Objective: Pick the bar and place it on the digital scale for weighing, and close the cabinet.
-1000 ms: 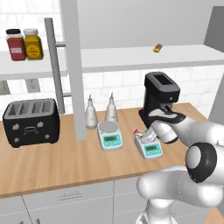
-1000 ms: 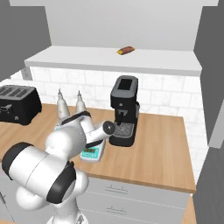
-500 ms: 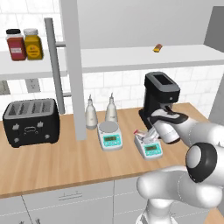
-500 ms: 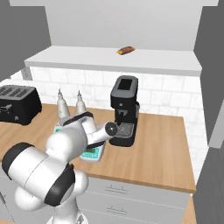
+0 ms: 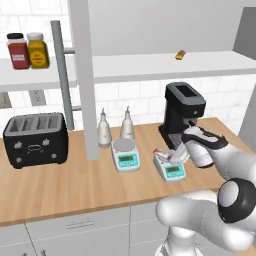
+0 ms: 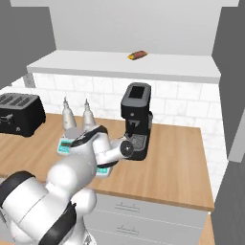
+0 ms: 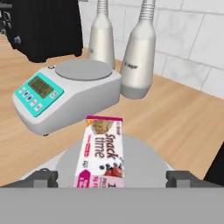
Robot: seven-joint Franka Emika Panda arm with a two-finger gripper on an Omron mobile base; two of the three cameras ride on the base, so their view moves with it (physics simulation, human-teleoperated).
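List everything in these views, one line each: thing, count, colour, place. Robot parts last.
bar: 1, white and pink, lying on the nearer scale's pan
digital scale: 2, white with teal panels, on the counter
bottles: 2, grey-white, behind the scales
coffee machine: 1, black, counter right
toaster: 1, black, counter left
jars: 2, red and yellow, shelf left
wrapped item: 1, orange-brown, shelf right
cabinet: 1, grey, door open
hand: 1, open, fingers either side of the bar

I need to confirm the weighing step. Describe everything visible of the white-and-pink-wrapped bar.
The small bar in a mostly white wrapper with pink-magenta ends, printed "Snack time" over pictured berries, lies flat on the round silver pan of the nearer white-grey digital scale. One end overhangs the pan's rim slightly. The open gripper straddles it with both fingertips clear; only the pan touches it.
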